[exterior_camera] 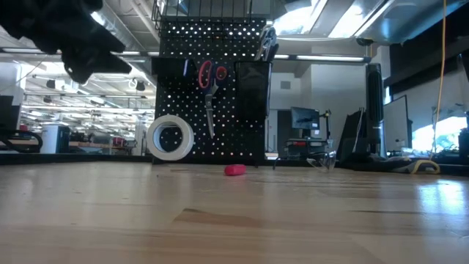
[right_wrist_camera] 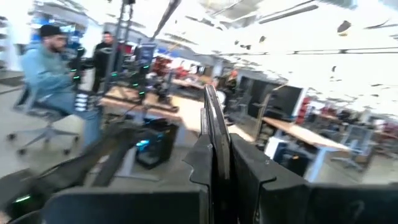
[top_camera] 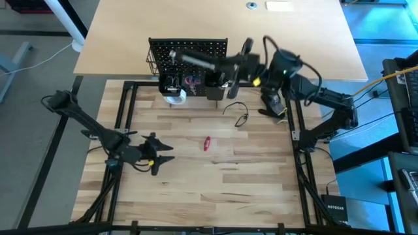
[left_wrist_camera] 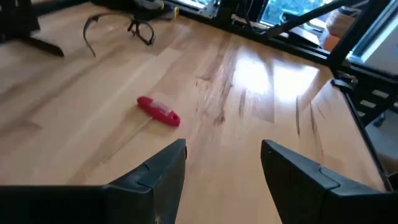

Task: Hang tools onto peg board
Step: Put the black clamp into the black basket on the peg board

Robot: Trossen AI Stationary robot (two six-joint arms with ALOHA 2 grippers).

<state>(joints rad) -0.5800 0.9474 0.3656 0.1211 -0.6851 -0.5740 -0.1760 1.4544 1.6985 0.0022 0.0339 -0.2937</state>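
- Your pale wooden table (top_camera: 215,176) carried the peg board (top_camera: 189,49) at twelve o'clock.
- Right gripper (top_camera: 230,88) was clenched on a dark tool beside the board; a misaligned hook could drop it.
- Left gripper (top_camera: 164,153), released, waited at eight o'clock by the red tool (top_camera: 207,143).

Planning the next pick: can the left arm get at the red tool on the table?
Probably yes: the left gripper stands open, facing the red tool, with only bare table between them.
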